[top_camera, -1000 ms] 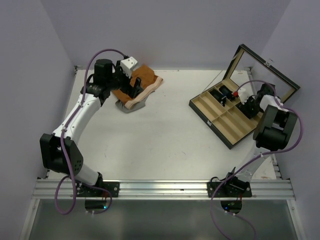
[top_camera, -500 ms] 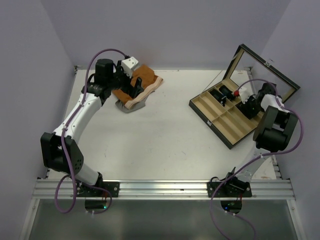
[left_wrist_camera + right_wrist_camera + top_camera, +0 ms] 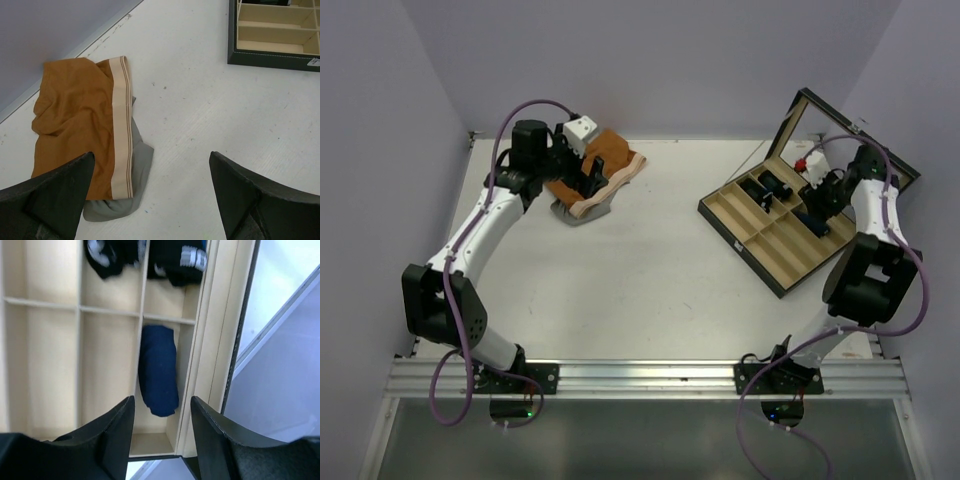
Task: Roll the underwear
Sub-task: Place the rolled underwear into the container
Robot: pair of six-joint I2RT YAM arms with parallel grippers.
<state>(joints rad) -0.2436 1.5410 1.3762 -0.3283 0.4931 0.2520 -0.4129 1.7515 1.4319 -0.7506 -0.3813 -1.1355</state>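
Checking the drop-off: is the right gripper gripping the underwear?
No, the underwear lies in a box compartment, clear of the right gripper, which stands open.

This is a robotics lab cell. Plain lilac walls (image 3: 420, 100) box in the white table (image 3: 650, 290), and an aluminium rail (image 3: 650, 378) at its near edge carries two cabled arms (image 3: 470, 235).
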